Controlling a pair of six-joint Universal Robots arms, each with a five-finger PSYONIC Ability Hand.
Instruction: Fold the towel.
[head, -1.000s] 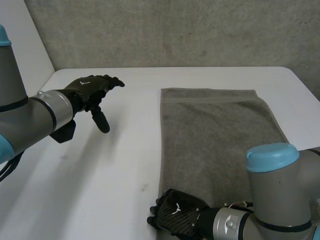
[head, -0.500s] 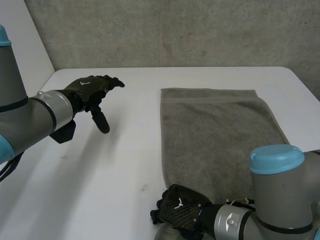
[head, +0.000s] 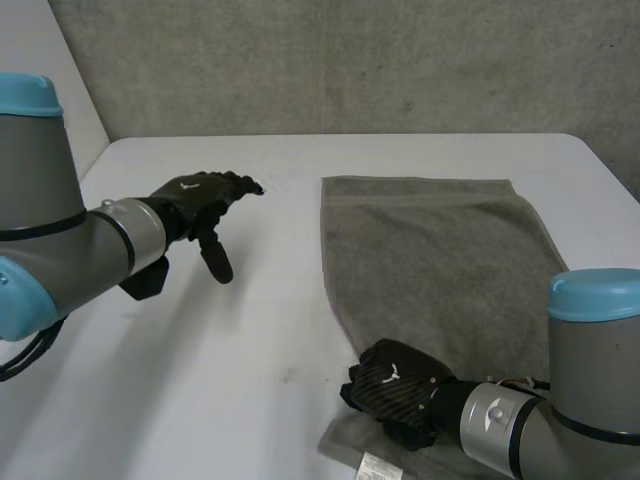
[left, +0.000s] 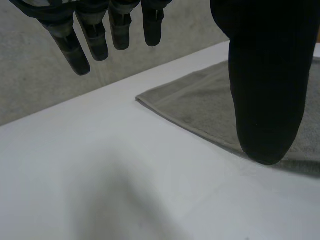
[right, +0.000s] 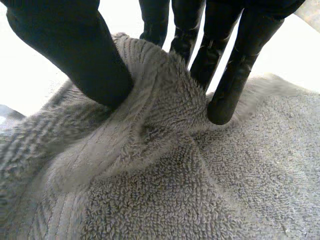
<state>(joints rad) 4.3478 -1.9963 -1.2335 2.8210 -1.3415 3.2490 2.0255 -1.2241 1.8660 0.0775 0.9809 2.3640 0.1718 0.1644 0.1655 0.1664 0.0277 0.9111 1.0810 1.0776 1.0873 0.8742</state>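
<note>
A grey towel (head: 430, 260) lies flat on the right half of the white table (head: 250, 320). My right hand (head: 395, 385) is at the towel's near left corner, with thumb and fingers (right: 227, 95) pinching a raised fold of the towel (right: 150, 130) between them. The near corner is bunched up, and a white label (head: 372, 467) shows beneath it. My left hand (head: 200, 205) hovers above the table to the left of the towel, fingers (left: 90, 37) straight and spread, thumb (left: 265, 90) pointing down, nothing in it. The towel's far left corner (left: 150, 100) lies beyond its fingertips.
A grey concrete wall (head: 350, 65) runs behind the table. The table's far edge (head: 340, 136) and left edge (head: 95, 160) are in sight. Bare white tabletop stretches between my left hand and the towel.
My right hand has closed on the towel's near left corner and drawn it right and away, bunching the cloth and baring a label. The left hand has shifted slightly right.
</note>
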